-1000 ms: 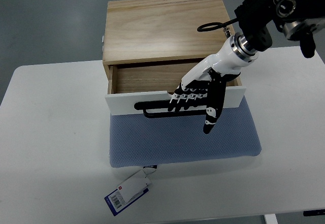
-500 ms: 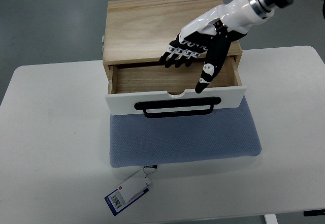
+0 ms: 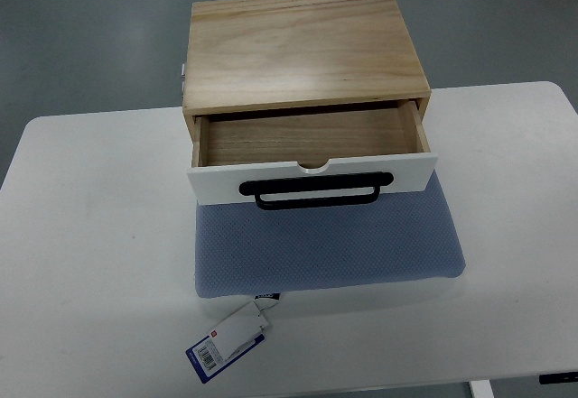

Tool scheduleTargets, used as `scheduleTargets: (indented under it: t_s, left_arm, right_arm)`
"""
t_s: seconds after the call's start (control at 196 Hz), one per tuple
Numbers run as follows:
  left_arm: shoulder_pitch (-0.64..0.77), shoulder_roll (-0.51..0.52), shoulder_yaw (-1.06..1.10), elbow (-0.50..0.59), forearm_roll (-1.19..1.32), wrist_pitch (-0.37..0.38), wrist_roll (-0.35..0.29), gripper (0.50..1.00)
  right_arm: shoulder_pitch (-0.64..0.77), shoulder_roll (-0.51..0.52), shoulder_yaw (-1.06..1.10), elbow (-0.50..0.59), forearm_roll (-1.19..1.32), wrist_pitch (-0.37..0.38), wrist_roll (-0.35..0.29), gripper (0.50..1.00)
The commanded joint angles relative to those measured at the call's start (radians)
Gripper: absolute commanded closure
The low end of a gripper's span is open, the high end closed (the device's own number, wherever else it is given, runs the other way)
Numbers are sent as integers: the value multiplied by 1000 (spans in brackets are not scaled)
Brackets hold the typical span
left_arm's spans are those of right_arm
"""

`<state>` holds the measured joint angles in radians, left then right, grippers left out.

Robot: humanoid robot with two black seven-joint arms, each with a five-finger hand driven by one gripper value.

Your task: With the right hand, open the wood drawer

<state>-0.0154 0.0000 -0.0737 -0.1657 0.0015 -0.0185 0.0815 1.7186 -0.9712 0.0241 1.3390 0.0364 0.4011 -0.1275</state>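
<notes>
A light wood drawer box (image 3: 302,46) stands at the back of the white table (image 3: 90,236). Its drawer (image 3: 312,136) is pulled out toward me, showing a bare wooden inside. The drawer's white front (image 3: 312,180) carries a black bar handle (image 3: 316,190). Only a small black tip of the right hand shows at the top edge of the top view.
A blue-grey padded mat (image 3: 325,245) lies under the box's front and reaches toward me. A white and blue tag (image 3: 228,339) hangs from the mat's near left corner. The table's near edge runs along the bottom of the picture.
The right hand let go of the black handle, rose over the open drawer, then withdrew almost out of the picture at the upper right. The drawer stayed pulled out.
</notes>
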Motion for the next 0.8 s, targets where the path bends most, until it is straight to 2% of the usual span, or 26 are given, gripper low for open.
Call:
scheduleTargets:
  t_s: [0.0, 0.133, 0.184, 0.189, 0.199, 0.245, 0.301, 0.306, 0.403, 0.413, 0.449, 0.5, 0.505, 0.516, 0.618, 0.633, 0.796]
  left_arm:
    - [0, 0, 0, 0, 0, 0, 1, 500]
    - [0, 0, 0, 0, 0, 0, 1, 500]
    - [0, 0, 0, 0, 0, 0, 1, 500]
    - [0, 0, 0, 0, 0, 0, 1, 500]
    - [0, 0, 0, 0, 0, 0, 0, 500]
    - [0, 0, 0, 0, 0, 0, 0, 500]
    - [0, 0, 0, 0, 0, 0, 0, 500]
    - [0, 0, 0, 0, 0, 0, 1, 500]
    - [0, 0, 0, 0, 0, 0, 1, 500]
    - [0, 0, 0, 0, 0, 0, 1, 500]
    - [0, 0, 0, 0, 0, 0, 1, 500]
    - [0, 0, 0, 0, 0, 0, 1, 500]
    - [0, 0, 0, 0, 0, 0, 0, 500]
    - [0, 0, 0, 0, 0, 0, 1, 500]
    - [0, 0, 0, 0, 0, 0, 0, 500]
    - [0, 0, 0, 0, 0, 0, 0, 500]
    - [0, 0, 0, 0, 0, 0, 1, 500]
  right_arm:
    - [-165, -11, 171, -44, -7, -120, 0, 570]
    - [-395, 38, 434, -100, -20, -307, -1, 570]
    - [-395, 39, 435, -100, -20, -308, -1, 570]
    - [-471, 67, 524, -109, -24, -370, 0, 570]
    - [-487, 74, 543, -112, -26, -381, 0, 570]
    - [-540, 92, 605, -124, -29, -415, 6, 570]
    - [-540, 92, 605, -124, -29, -415, 6, 570]
    - [-604, 121, 678, -150, -30, -445, 29, 570]
    - [-654, 158, 735, -182, -46, -458, 52, 570]
    - [-708, 199, 806, -224, -87, -459, 72, 570]
    - [-737, 219, 839, -244, -113, -459, 80, 570]
    - [-737, 220, 840, -244, -113, -459, 80, 570]
    - [-781, 256, 893, -271, -157, -458, 89, 570]
    - [-790, 264, 905, -277, -167, -458, 92, 570]
    - [-833, 299, 955, -291, -205, -456, 100, 568]
    - [-884, 338, 999, -304, -240, -456, 112, 568]
    - [-972, 410, 1054, -328, -293, -455, 170, 566]
